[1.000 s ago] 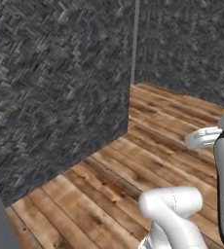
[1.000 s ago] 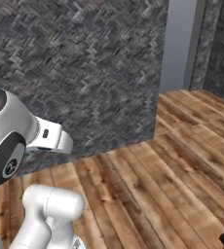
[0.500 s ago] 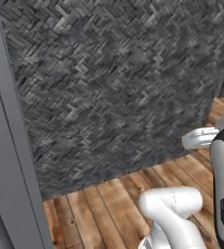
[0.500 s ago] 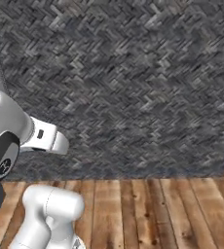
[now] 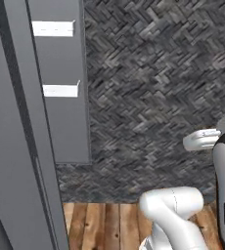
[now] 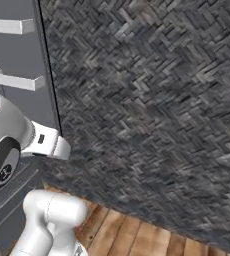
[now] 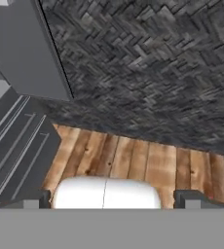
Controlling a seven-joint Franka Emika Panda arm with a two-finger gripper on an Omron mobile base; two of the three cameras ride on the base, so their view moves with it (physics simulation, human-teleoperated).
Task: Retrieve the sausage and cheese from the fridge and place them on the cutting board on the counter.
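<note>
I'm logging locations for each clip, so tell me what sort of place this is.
Probably a corner of a rendered kitchen, though little proves it. A tall grey fridge with white shelf-like ledges stands at the left, against a dark herringbone-patterned wall, over a wooden plank floor. The gripper hangs open, holding nothing.

kitchen | grey fridge [image 5: 60, 97] | dark herringbone wall [image 6: 147, 100] | wood floor [image 7: 133, 160]

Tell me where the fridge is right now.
The fridge fills the left side of the left base view, its grey panels standing against the dark herringbone wall above the wooden floor.
</note>
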